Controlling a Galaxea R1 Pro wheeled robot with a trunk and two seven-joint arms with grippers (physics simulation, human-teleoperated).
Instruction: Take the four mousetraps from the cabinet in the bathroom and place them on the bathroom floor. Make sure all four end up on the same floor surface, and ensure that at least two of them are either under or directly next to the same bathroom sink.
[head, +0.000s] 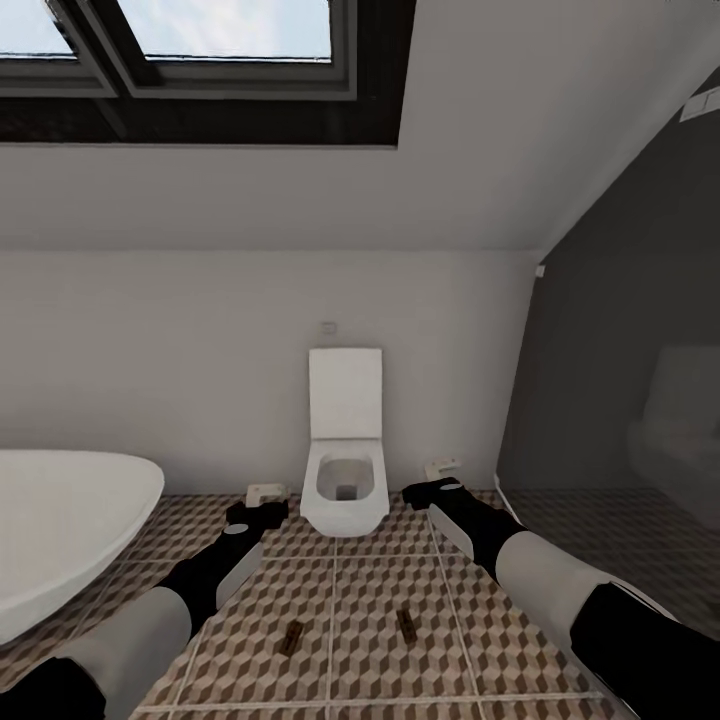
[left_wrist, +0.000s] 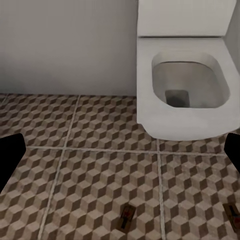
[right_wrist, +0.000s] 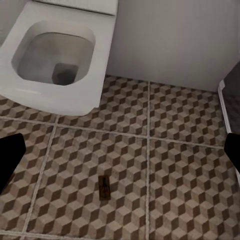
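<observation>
— Wooden, flat brown mousetraps (head: 293, 637) (head: 407, 624) lying on cube-patterned floor tiles (head: 360, 590), near white toilet (head: 344, 490).
— Light, stiff, probably snappy; best pinched by board edges. Left gripper (head: 262, 503), right gripper (head: 432, 481): both spread, empty.

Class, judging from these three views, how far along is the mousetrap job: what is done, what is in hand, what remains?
Done: two mousetraps lie on the bathroom floor, one left, one right, before the toilet. In hand: nothing; left gripper and right gripper look empty. Left: two more traps, and no sink is in view here.
</observation>
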